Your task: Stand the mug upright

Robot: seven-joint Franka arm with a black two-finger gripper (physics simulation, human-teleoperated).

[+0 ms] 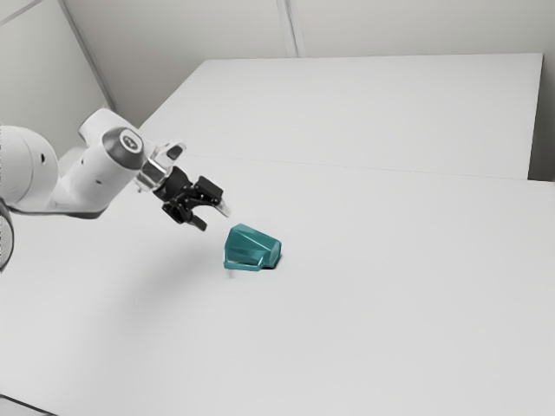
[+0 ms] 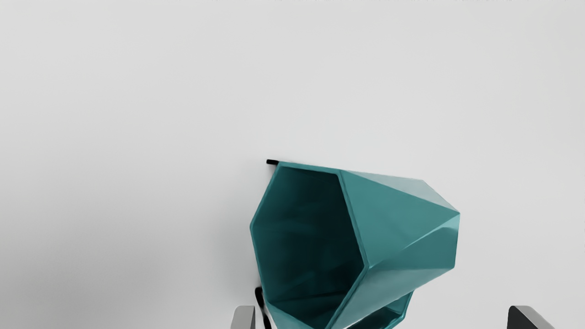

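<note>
The gripper (image 1: 215, 218) hangs above the table in the exterior view, up and to the left of the teal mug (image 1: 251, 247), with space between them. That faceted mug lies on its side, its handle low on the near side. In the wrist view the open mouth of the mug (image 2: 402, 224) faces partly toward the camera, and part of the handle appears at the bottom edge. The fingertips of the gripper (image 2: 381, 317) stand wide apart there, with nothing gripped.
The white table (image 1: 364, 303) stretches around the mug. Behind it in the exterior view is a pale raised or adjoining panel (image 1: 373, 113), with light walls beyond.
</note>
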